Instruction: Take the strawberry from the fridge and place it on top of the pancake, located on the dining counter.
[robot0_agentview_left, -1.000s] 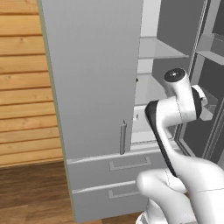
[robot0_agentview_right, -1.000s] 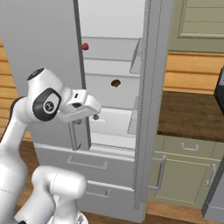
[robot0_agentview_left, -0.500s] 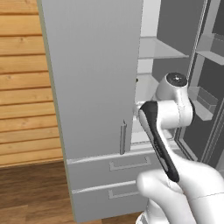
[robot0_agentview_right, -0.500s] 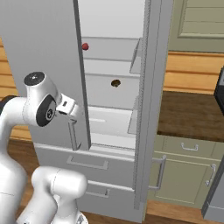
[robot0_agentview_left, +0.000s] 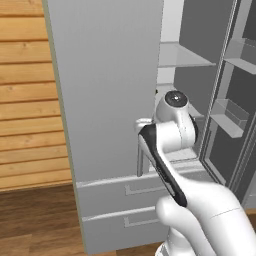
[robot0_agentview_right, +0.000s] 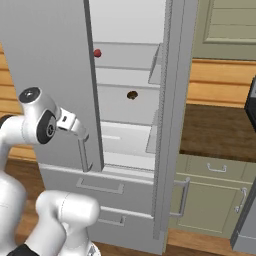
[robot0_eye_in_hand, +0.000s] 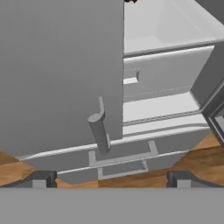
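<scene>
Red roundish strawberry (robot0_agentview_right: 97, 52) on smooth fridge (robot0_agentview_right: 131, 135) shelf; hand (robot0_eye_in_hand: 109, 178) spread apart.

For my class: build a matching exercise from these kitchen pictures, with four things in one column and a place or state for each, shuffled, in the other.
Things:
1. strawberry
2. brown lump
3. claw
4. left fridge door

Places or states:
A. open, holding nothing
B. on the upper fridge shelf
C. shut
D. on the shelf below the strawberry

Pairs: 1-B, 2-D, 3-A, 4-C
</scene>
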